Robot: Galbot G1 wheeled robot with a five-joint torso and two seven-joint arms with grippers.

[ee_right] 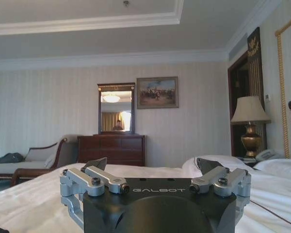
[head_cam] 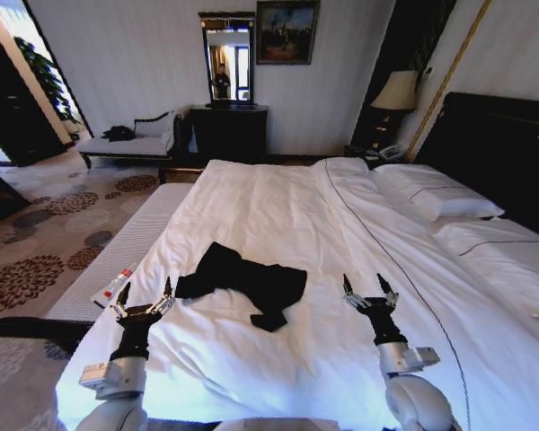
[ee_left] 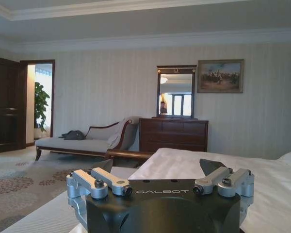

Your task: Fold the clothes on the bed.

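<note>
Head view, L to R. White tube w/ red cap (head_cam: 113, 287) lies on the pale strip along the bed's left edge, at approx 10 o'clock from the left gripper (head_cam: 145, 294) and near it. Left gripper sits over the bed (head_cam: 278, 206) near its left edge, fingers spread wide, holding nothing, not touching the shirt. Black T-shirt (head_cam: 242, 283) is crumpled on the white sheet betw. the two grippers, nearer the left one; long axis runs roughly 10 to 4 o'clock, lettering not visible, collar direction can't tell. Bare sheet all round it, esp. toward 12 o'clock up to the pillows (head_cam: 436, 202) at upper right. Right gripper (head_cam: 371, 289) at 3 o'clock from the shirt, well apart from it, fingers wide, empty, w/ open sheet to its right. Left wrist view: left gripper (ee_left: 160, 182) fingers apart. Right wrist view: right gripper (ee_right: 155, 177) same.
</note>
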